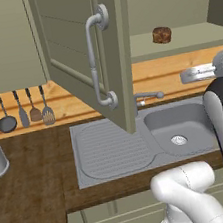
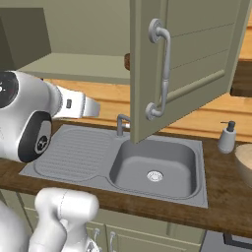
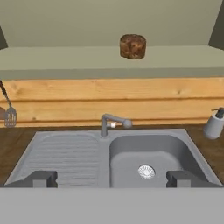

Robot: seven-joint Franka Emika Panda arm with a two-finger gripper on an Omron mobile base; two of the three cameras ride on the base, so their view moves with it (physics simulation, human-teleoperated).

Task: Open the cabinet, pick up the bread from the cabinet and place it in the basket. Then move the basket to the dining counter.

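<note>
Bread (image 3: 133, 46): on the cabinet (image 1: 81, 47) shelf, above and beyond the sink (image 3: 148, 159); door swung wide. Step: reaching for the bread. End effector (image 3: 112, 178): fully spread, empty, well short. Next: rise and advance, straddle loaf, close.

Soft, even light is falling across the rendered scene — nothing is glaring or blurring, and shadows are staying faint.

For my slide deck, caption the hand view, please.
Open fingers hover above the sink, facing the bread on the cabinet shelf.
</note>
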